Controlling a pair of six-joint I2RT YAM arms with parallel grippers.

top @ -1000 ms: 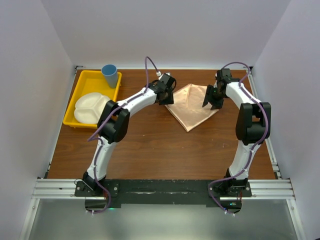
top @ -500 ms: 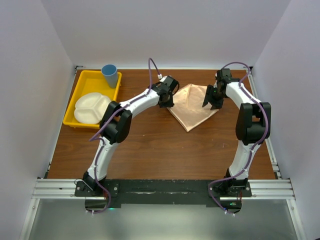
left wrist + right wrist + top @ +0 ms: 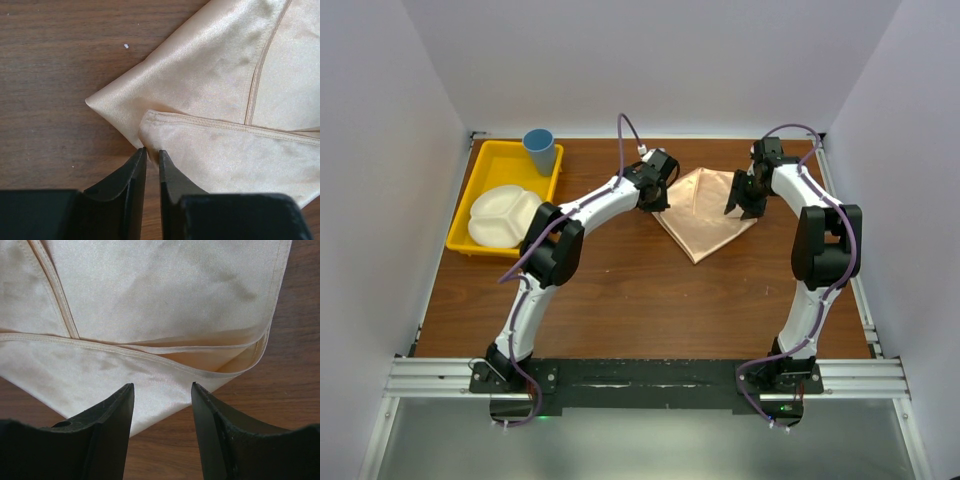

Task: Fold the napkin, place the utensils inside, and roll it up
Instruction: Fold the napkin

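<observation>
A: What lay on the table point(image 3: 620, 290)?
B: The napkin point(image 3: 705, 215), folded, at the far middle.
A: And the jaws?
B: Right gripper point(image 3: 161, 385) wide over its right corner; left gripper point(image 3: 152, 150) narrow at its left corner, grip I could not tell.

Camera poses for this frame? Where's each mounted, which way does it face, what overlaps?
Top external: fixed above and behind the arms, facing down at the table; both arms and bases show.
Left wrist: on the left arm, facing down past the left gripper, fingers nearly together at a napkin corner.
Right wrist: on the right arm, facing down past the right gripper, fingers apart over the napkin.
Shared: all three see the napkin, wrists from opposite sides.
</observation>
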